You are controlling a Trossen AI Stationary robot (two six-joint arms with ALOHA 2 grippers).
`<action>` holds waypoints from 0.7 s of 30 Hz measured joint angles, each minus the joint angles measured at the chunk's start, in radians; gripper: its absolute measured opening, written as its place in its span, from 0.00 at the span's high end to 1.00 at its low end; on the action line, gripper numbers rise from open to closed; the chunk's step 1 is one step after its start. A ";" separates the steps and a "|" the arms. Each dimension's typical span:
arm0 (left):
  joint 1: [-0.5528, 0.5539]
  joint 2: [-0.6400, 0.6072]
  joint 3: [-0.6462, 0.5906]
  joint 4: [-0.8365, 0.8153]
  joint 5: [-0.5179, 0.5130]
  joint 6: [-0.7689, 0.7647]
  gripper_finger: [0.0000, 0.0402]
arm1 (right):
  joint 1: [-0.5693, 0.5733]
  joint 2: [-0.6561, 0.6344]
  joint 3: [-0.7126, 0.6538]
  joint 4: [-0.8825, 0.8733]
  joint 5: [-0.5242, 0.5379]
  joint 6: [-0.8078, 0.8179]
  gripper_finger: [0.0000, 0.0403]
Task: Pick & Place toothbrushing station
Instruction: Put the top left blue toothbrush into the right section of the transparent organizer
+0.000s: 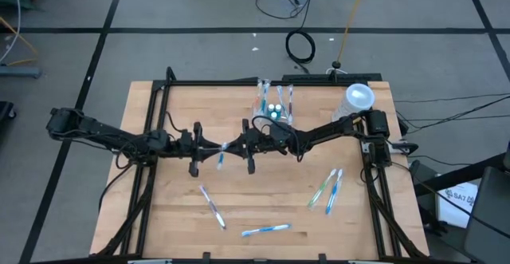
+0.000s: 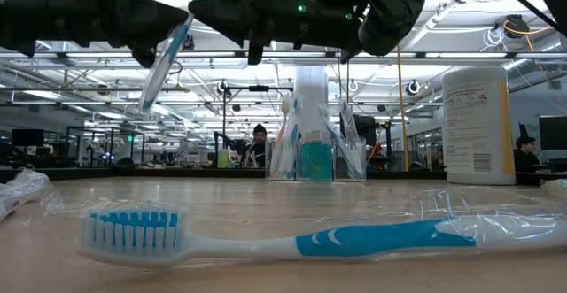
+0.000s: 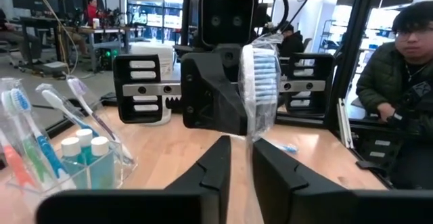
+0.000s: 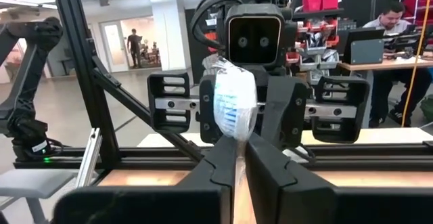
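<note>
Mid-air handover over the table's middle: left gripper point(image 1: 209, 149) and right gripper point(image 1: 233, 147) nose to nose, the right with fingers pinched together on the wrapped brush point(image 1: 221, 154), the left opening to release it. Station point(image 1: 273, 104) standing upright toward the back edge, just behind the right arm, already stocked with brushes and small tubes; cylinder point(image 1: 358, 98) well off at the back right corner. Main risk: a tug-of-war on a slippery wrapper, both clamps pulling at once and tearing the film or twisting the brush out of line. Equal risk the other way: letting go on one side before the other grip is sound, dropping the brush among the loose ones point(image 1: 211, 206) lying nearer the front. Hard to tell from the wrist views whether the right fingers point(image 4: 216, 163) bite the handle or only the crinkled wrap, possibly the latter, in which case likely to slide once carried alone. Later hazard: swinging back toward the station with a tilted brush and clipping the ones leaning out of it, or nudging the light holder itself.
</note>
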 joint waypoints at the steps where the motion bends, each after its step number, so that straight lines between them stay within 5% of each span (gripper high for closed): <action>1: 0.000 0.000 0.000 -0.006 0.000 0.000 0.82 | -0.001 0.000 0.000 -0.002 0.000 0.000 0.97; 8: 0.000 0.000 0.001 -0.077 -0.062 -0.054 0.67 | -0.031 -0.021 -0.001 -0.082 0.002 -0.011 0.96; 13: 0.000 0.000 0.001 -0.139 -0.199 -0.059 0.60 | -0.064 -0.080 -0.001 -0.286 0.026 -0.072 0.96; 21: 0.000 0.000 0.001 -0.233 -0.229 -0.146 0.56 | -0.078 -0.225 -0.001 -0.596 0.340 -0.148 0.97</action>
